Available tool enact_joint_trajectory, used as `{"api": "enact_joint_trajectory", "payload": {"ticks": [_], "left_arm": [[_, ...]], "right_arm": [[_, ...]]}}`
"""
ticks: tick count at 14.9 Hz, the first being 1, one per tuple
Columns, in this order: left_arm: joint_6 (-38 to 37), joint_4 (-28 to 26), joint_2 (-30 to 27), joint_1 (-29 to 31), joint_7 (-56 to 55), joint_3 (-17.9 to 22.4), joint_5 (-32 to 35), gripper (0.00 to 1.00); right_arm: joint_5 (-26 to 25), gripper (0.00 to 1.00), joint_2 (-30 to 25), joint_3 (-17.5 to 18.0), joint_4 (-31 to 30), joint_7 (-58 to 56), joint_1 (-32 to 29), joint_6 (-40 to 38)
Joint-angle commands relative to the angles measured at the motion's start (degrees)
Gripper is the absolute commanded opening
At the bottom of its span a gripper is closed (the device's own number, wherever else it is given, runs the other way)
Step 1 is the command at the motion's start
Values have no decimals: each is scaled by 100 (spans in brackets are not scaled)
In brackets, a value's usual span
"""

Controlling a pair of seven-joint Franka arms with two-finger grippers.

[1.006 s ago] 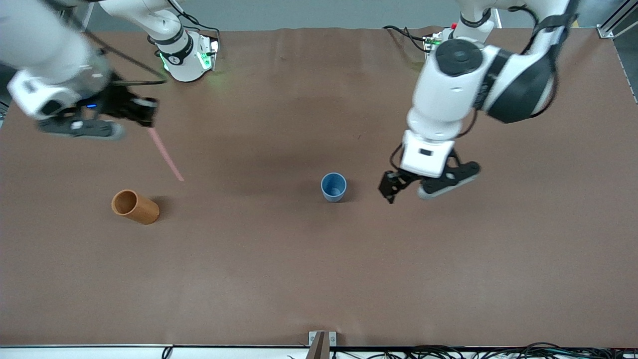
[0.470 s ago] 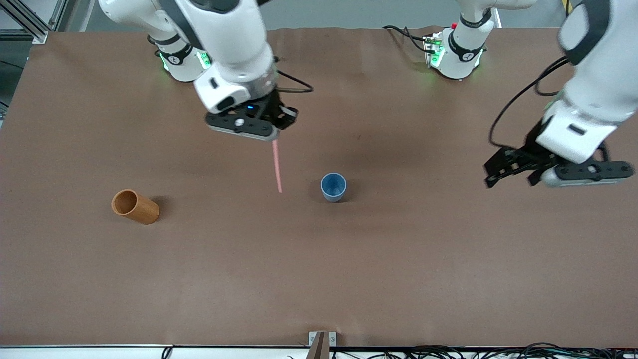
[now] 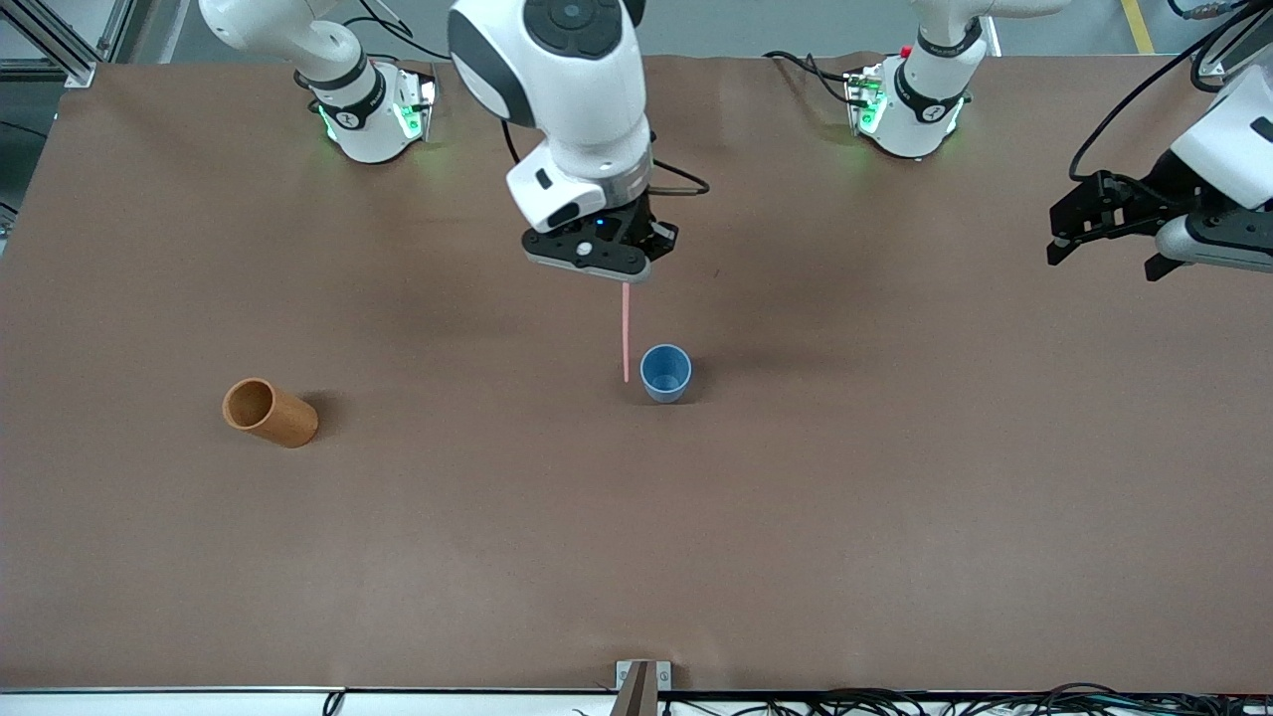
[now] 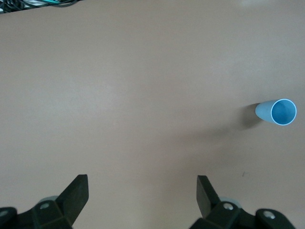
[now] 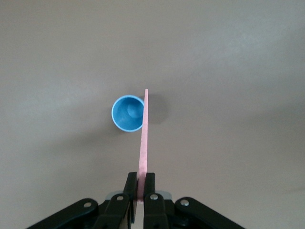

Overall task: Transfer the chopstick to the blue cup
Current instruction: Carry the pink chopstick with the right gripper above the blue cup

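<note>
We see the right gripper [image 3: 625, 268] clamped on the chopstick [image 3: 625, 333], which hangs down with its tip just beside the rim of the blue cup [image 3: 665, 373], not in it. The left gripper [image 3: 1104, 221], fingers spread wide and holding nothing, hovers well apart from the cup toward the left arm's end of the table [image 3: 636, 537]. An orange-brown cup [image 3: 269, 412] stands toward the right arm's end.

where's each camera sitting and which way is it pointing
Front view: high across the table, facing both bases; shows right gripper holding the chopstick beside the blue cup, left gripper open, orange-brown cup.
Left wrist view: looks down past its open fingers at the table.
Right wrist view: looks down its shut fingers along the chopstick.
All three share the blue cup.
</note>
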Motion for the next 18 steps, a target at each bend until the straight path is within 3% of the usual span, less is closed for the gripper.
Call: {"api": "enact_joint_trajectory", "payload": {"ticks": [1,11,13,15,18], "left_arm": [[-112,139,75,21,-137,20,-77,100],[-244,-1,-57,30,-358,-76,-7,100],[-252,43,-39,39,-367,-67,-7,100],[-296,34,-65,48,-349,-50,-33,100],[-279,16,-57,48,-349,-50,-24,100]], "right_arm": [[278,2,185,-70,154,120,139,-12],[358,7,537,-79,83,137,297,515],[350,17,554,-79,74,120,306,559],[350,34,554,-79,66,155,297,682],[341,45,537,-88,83,85,227,674]]}}
